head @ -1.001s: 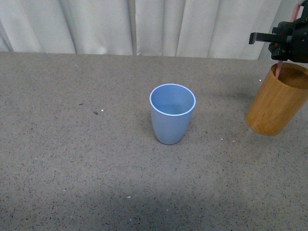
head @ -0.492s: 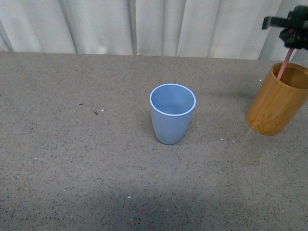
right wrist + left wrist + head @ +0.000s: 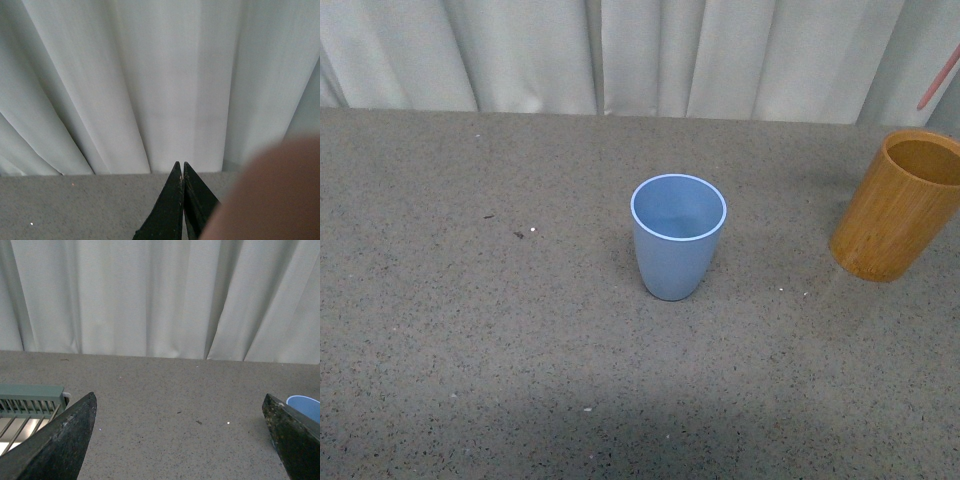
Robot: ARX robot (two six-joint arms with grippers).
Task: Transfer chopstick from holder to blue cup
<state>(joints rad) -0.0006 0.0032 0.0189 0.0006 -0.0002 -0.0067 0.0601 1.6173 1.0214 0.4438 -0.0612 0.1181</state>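
**Chopstick clear of the holder**

While pinched in the tightly closed right gripper, hangs the chopstick in the air above the bamboo holder, touching nothing. Nothing between holder and blue cup on the speckled table. White curtain behind. Left gripper spread wide, holding nothing.

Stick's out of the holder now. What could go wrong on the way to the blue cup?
1. The stick hangs tilted at the front view's edge, its grip unseen; it may swing or slip.
2. The blue cup is light-looking with a narrow base; a slanted stick hitting its rim could tip it.
3. The holder stands right below; a low sideways move could clip it.
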